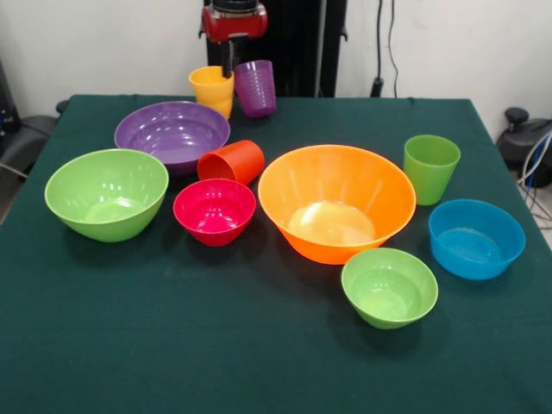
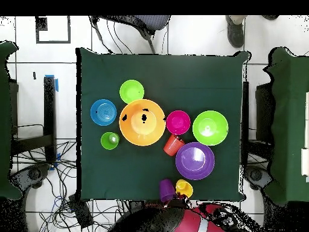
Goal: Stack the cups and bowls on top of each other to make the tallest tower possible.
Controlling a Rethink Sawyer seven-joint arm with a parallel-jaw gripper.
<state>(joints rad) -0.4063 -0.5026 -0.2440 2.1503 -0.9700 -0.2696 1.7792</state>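
All cups and bowls sit singly on the green cloth; no tower stands. The yellow cup (image 1: 212, 90) stands upright and the purple cup (image 1: 255, 87) is tipped over at the robot's edge, with my gripper (image 1: 228, 60) between them, holding the yellow cup by its rim. The orange-red cup (image 1: 231, 161) lies on its side between the purple bowl (image 1: 172, 134) and the large orange bowl (image 1: 336, 202). The light-green cup (image 1: 430, 167) stands upright to the right. The large green bowl (image 1: 107, 193), pink-red bowl (image 1: 215, 210), small green bowl (image 1: 389, 286) and blue bowl (image 1: 476, 238) sit open side up.
The table (image 2: 199, 66) is covered in dark green cloth. The arm's red body (image 2: 187, 220) hangs over its robot-side edge. Cables (image 2: 48, 181) and a chair base (image 2: 142, 24) lie on the floor around it. Other green-covered tables (image 2: 289, 121) stand at the sides.
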